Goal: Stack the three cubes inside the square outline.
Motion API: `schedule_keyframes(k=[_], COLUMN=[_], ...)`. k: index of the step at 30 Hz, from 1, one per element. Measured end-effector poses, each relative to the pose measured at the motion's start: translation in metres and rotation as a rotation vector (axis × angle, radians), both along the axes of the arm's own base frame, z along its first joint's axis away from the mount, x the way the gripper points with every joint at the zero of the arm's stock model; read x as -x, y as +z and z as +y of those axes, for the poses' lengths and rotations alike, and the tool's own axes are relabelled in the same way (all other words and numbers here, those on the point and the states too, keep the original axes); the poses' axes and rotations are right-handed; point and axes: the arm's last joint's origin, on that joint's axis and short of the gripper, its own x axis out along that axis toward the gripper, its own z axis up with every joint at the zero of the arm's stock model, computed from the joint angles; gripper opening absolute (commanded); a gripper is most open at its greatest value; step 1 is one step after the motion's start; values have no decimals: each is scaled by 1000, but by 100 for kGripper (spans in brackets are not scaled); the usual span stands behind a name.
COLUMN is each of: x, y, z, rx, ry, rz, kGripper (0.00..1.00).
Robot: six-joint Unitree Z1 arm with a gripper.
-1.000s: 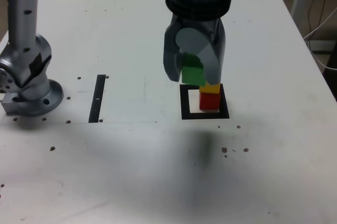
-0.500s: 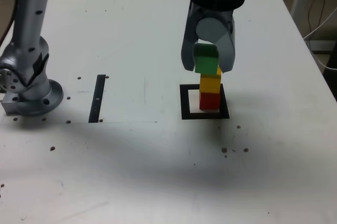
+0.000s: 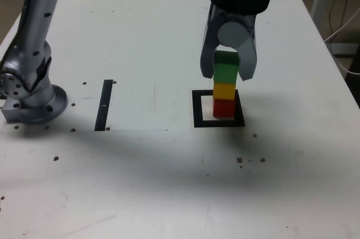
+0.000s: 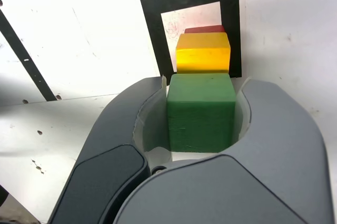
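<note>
So my end effector (image 3: 227,73) is clamped on the green cube (image 3: 226,72), one jaw on each side of it, and the cube is right on top of the yellow cube (image 3: 225,90); can't tell if they're touching. Yellow sits on the red cube (image 3: 224,107), which is inside the square outline (image 3: 197,109), toward the counter (image 3: 140,183) middle. No writing or labels on any cube. The black strip (image 3: 104,104) lies well apart, toward my base (image 3: 34,104).
</note>
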Motion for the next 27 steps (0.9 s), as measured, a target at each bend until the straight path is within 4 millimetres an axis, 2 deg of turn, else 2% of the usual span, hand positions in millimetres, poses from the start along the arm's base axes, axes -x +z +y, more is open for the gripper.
schedule_keyframes(k=[10,12,16,18,20,27], x=[-7,-7,-8,-8,-8,-7], y=[-9,-9,-10,-10,-11,-11], z=[8,8,10,10,10,10], rx=[0,-1,-5,-8,-12,-15], ry=[13,14,13,11,10,9], rz=[15,14,14,15,18,19], kGripper=[29,40,82,96,99,100])
